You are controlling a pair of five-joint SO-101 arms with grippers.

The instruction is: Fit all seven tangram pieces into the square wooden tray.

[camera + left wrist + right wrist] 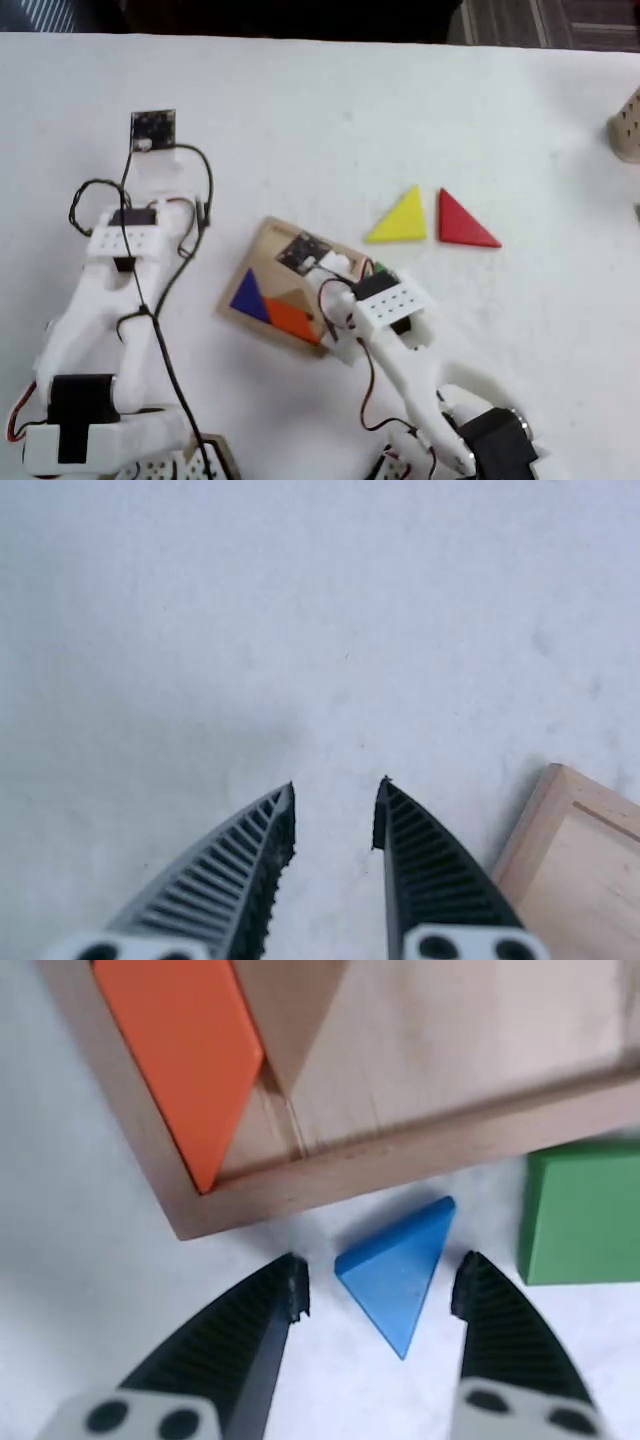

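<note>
Right gripper (381, 1262) released, jaws spread wide, low over the table (300, 120) just outside the tray (400, 1155) edge. The small blue triangle (398, 1265) lies flat between the two fingers, and as far as shows it touches neither. Green piece (580, 1215) sits just beside it on the table, close against the tray's outer wall.

Inside the tray, the orange piece (175, 1045) is tucked into a corner with a wood-coloured piece (290, 1010) touching it. In the high view a big blue triangle (248, 296) lies next to the orange. Other tray floor visible is bare wood.

Yellow triangle (400, 218) and red triangle (462, 222) lie side by side on the table, well apart from the tray, beyond the right arm (400, 330).

Left gripper (335, 788) also released — jaws parted over bare table, a tray corner near. Left arm (120, 240) sits well off to the tray's side.
</note>
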